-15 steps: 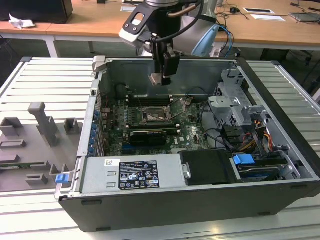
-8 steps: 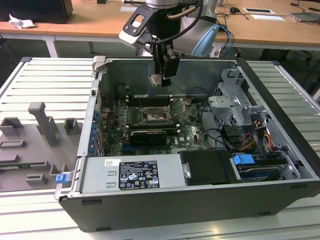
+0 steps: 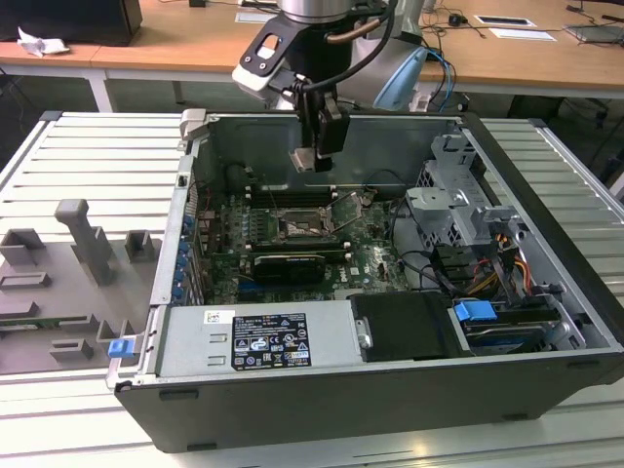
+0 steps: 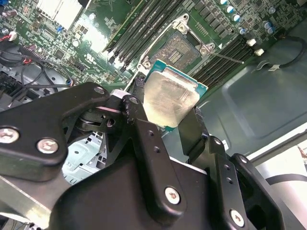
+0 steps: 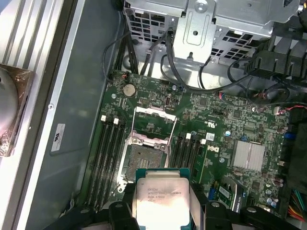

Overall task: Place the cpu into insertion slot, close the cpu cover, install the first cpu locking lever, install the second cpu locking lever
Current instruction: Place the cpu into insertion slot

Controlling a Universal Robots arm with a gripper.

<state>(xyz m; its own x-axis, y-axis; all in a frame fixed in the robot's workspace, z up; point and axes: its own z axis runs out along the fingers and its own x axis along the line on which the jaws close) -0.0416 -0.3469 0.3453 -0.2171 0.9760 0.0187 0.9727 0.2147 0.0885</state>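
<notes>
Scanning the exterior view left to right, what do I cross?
grey fixture tray → blue clip → insertion slot → metal drive cage → black case wall. The cpu in the jaws hangs above the slot, so unranked.

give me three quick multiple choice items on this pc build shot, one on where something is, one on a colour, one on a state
1. Where is the cpu?
A) in the gripper, above the motherboard
B) seated in the socket
C) lying on the table

2. What colour is the motherboard?
A) red
B) green
C) white

3. The insertion slot is:
A) closed under its cover
B) holding a chip
C) open and empty

Answers:
1 A, the gripper clamps the chip by its edges over the board.
2 B, it is green in both wrist views.
3 C, bare contacts show in the second wrist view.
</notes>
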